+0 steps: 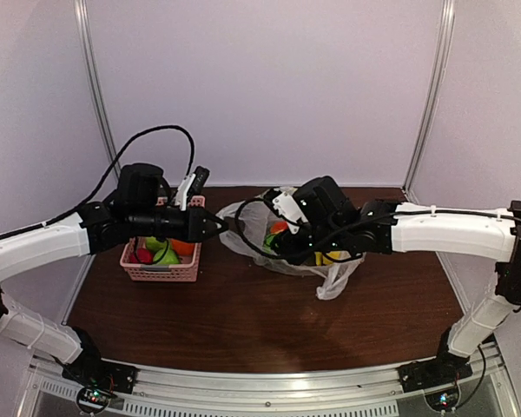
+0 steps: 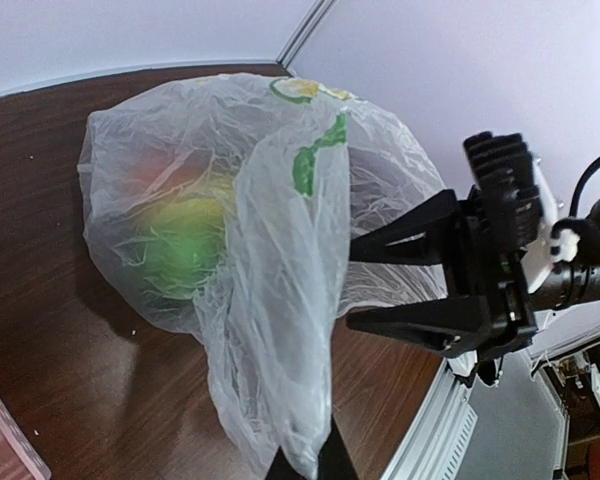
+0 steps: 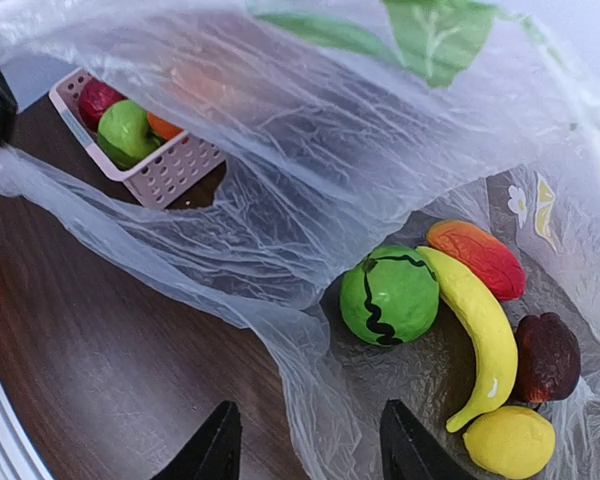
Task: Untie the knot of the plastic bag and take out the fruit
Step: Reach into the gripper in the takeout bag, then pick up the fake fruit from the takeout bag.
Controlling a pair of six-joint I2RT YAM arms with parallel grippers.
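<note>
Thin, crinkly see-through plastic bag (image 1: 330,274) lies mid-way across the dark brown wooden desk (image 1: 243,321), just right of the pink slotted plastic basket (image 1: 161,268). Film looks v. light, floppy, slippery and prob. tears easily, so best pinched at a bunched fold or rim, not a flat sheet. Fruit (image 3: 388,295) inside (striped green ball, long yellow piece, dark red one etc.) looks rigid and smooth, easy to grip across its width. Knot: can't make it out; bag mouth looks agape in right wrist view. Left end effector (image 1: 217,228) is closed on a strand of film, arm stretched level, film taut. Right end effector (image 3: 310,452) has jaws apart, straddling a film fold, wrist angled down into the bag.
</note>
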